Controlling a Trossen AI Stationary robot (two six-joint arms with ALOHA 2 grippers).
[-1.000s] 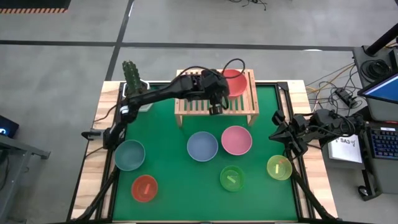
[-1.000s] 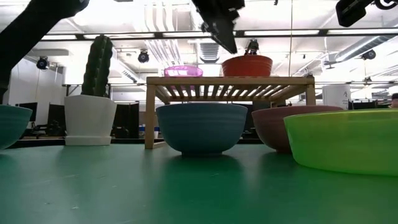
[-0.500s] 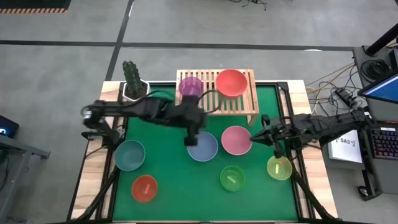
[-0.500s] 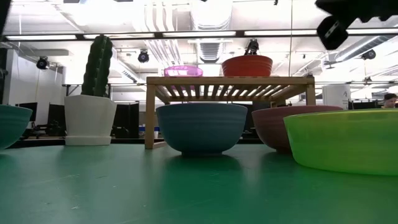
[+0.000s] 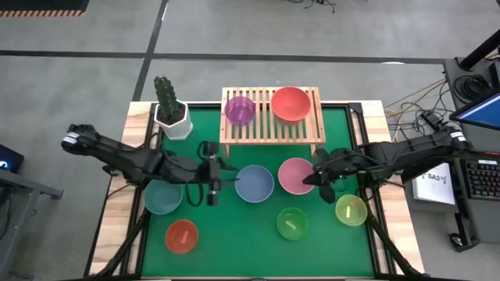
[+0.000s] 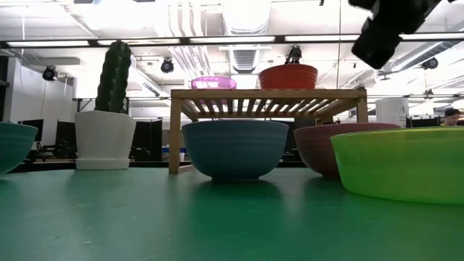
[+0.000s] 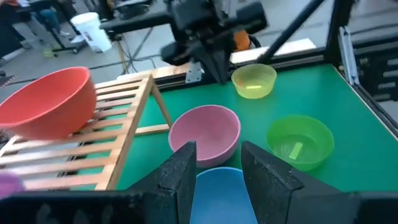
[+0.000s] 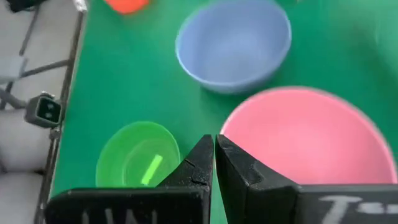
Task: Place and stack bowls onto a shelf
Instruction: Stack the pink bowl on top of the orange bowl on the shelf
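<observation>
The light-wood shelf point(image 5: 272, 129) stands at the table's far edge with a purple bowl point(image 5: 240, 110) and a red bowl point(image 5: 290, 103) on its slats. On the green mat rest a blue bowl point(image 5: 255, 183), a pink bowl point(image 5: 297, 176), a teal bowl point(image 5: 162, 194), a small orange-red bowl point(image 5: 181, 236), a green bowl point(image 5: 291, 224) and a yellow-green bowl point(image 5: 351, 210). My left gripper point(image 5: 217, 181) point(image 7: 217, 163) is open, raised just left of the blue bowl point(image 7: 217, 193). My right gripper point(image 5: 319, 179) point(image 8: 215, 149) is shut, high over the pink bowl's point(image 8: 305, 137) right rim.
A cactus in a white pot point(image 5: 170, 109) stands on the table's far left corner beside the shelf. The shelf has free slats between and in front of its two bowls. Open mat lies along the near edge between the orange-red and green bowls.
My left gripper has drawn back from over the shelf toward the near edge and the left, ending beside the blue bowl. My right gripper has reached from the table's right edge leftward to the pink bowl. No bowl has moved.
</observation>
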